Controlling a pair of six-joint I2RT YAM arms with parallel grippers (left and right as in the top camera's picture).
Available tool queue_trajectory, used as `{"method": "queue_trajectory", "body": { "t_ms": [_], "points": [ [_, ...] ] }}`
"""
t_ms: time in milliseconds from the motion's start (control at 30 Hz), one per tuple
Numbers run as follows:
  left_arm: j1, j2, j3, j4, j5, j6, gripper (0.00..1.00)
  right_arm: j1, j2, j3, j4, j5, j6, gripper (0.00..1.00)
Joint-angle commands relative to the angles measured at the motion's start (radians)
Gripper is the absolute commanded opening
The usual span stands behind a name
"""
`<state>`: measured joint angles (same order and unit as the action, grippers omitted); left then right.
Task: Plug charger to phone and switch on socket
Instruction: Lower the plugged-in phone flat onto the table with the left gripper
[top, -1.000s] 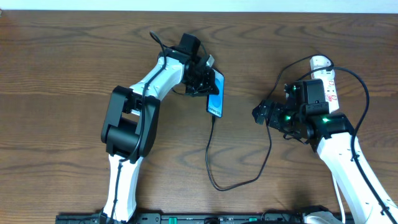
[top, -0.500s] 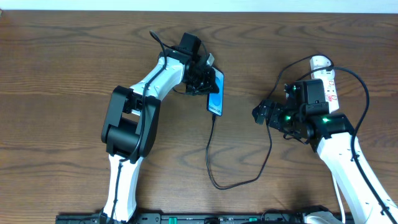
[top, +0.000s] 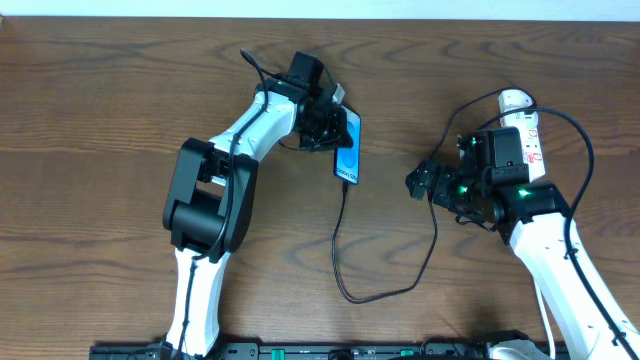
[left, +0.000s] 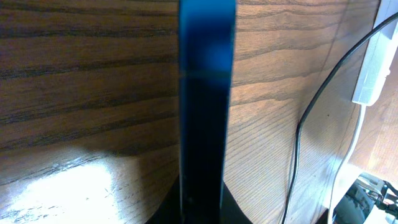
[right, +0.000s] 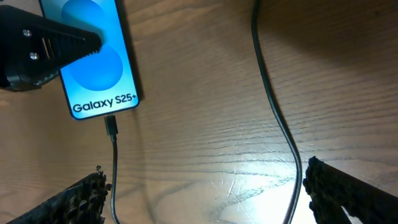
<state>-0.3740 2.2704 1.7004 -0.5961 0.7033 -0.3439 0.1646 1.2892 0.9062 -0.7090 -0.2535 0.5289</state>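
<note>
The phone (top: 348, 150), with its cyan screen reading "Galaxy S25+", is held tilted above the table. My left gripper (top: 328, 124) is shut on its left side. In the left wrist view the phone (left: 205, 93) is seen edge-on between the fingers. In the right wrist view the charger's connector (right: 112, 126) meets the bottom edge of the phone (right: 99, 62). The black charger cable (top: 345, 270) loops toward the front and back up to the right. My right gripper (top: 420, 183) is open and empty (right: 211, 199) above the wood. The white socket strip (top: 527, 125) lies behind my right arm.
The thick white cord (left: 357, 124) of the socket runs along the right. The black cable (right: 273, 106) crosses the wood between my right fingers. The wooden table (top: 100, 150) extends to the left. A black rail (top: 300, 350) lines the front edge.
The phone's near end has shifted very slightly toward the far side in my left gripper. My right arm has not moved.
</note>
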Motion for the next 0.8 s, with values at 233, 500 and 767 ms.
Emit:
{"method": "queue_trajectory", "body": {
  "t_ms": [233, 500, 767],
  "points": [
    [0.000, 0.008, 0.005, 0.040, 0.010, -0.037, 0.07, -0.017, -0.012, 0.008, 0.000, 0.009, -0.018, 0.99],
    [-0.001, 0.008, 0.005, 0.040, 0.010, -0.055, 0.07, -0.017, -0.012, 0.008, 0.000, 0.009, -0.018, 0.99],
    [0.000, 0.008, 0.005, 0.030, 0.010, -0.055, 0.07, -0.017, -0.012, 0.008, 0.000, 0.009, -0.018, 0.99]
  ]
}}
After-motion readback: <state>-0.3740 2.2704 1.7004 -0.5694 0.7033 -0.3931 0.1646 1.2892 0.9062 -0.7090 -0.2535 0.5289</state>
